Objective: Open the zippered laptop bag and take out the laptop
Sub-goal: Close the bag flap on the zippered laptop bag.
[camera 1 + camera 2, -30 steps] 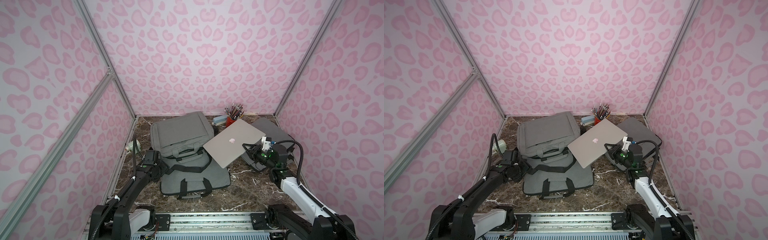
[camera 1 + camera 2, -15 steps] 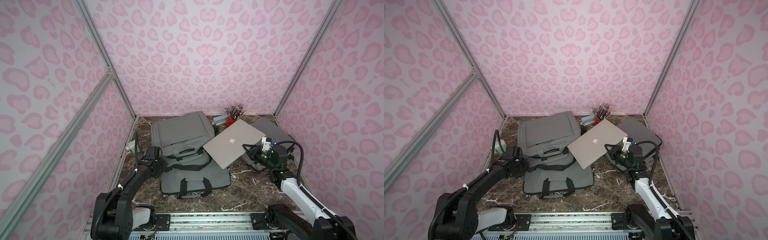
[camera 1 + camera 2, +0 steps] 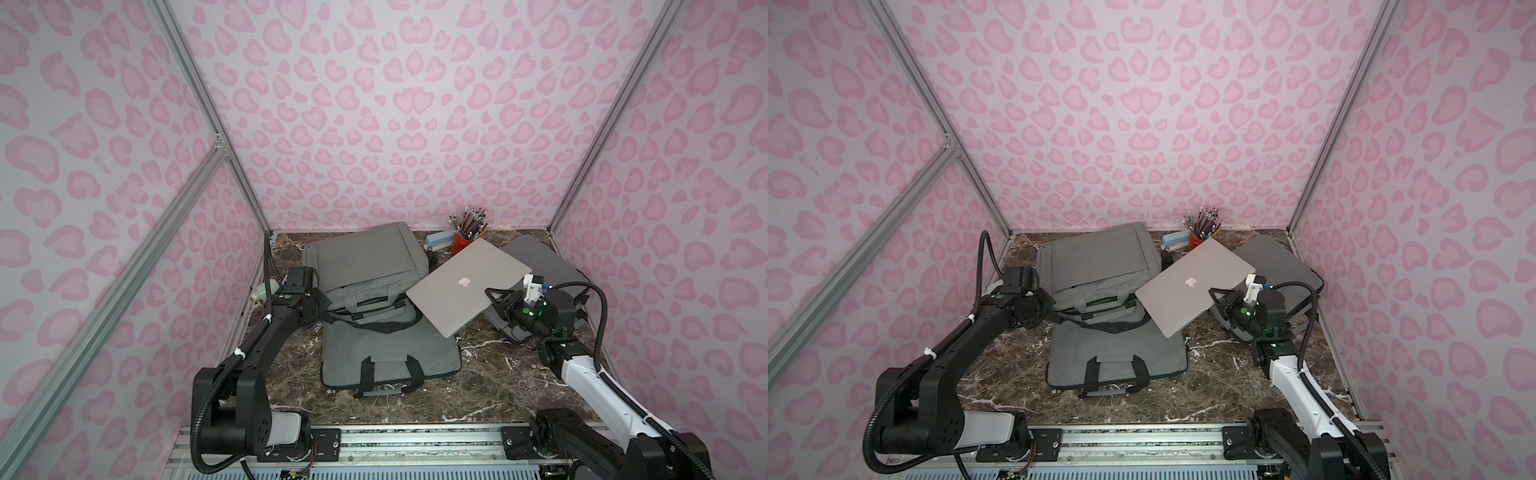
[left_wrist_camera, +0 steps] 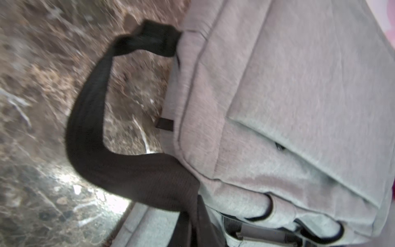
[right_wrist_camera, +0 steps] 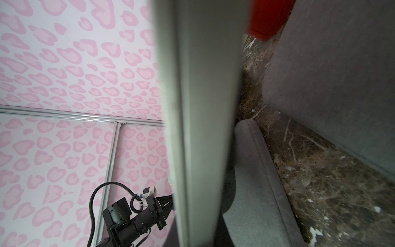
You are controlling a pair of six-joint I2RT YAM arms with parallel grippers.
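Not done yet: my right gripper (image 3: 493, 296) clamps the laptop (image 3: 465, 286) edge, tilted beside the gray bag (image 3: 365, 266). Left gripper (image 3: 325, 315) is clenched by the strap (image 4: 89, 128) — can't tell if it's grabbed.

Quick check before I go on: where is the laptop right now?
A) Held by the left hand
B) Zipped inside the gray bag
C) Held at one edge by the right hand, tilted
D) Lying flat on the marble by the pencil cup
C: the right hand clamps one edge of the silver laptop, which hangs tilted outside the gray bag.
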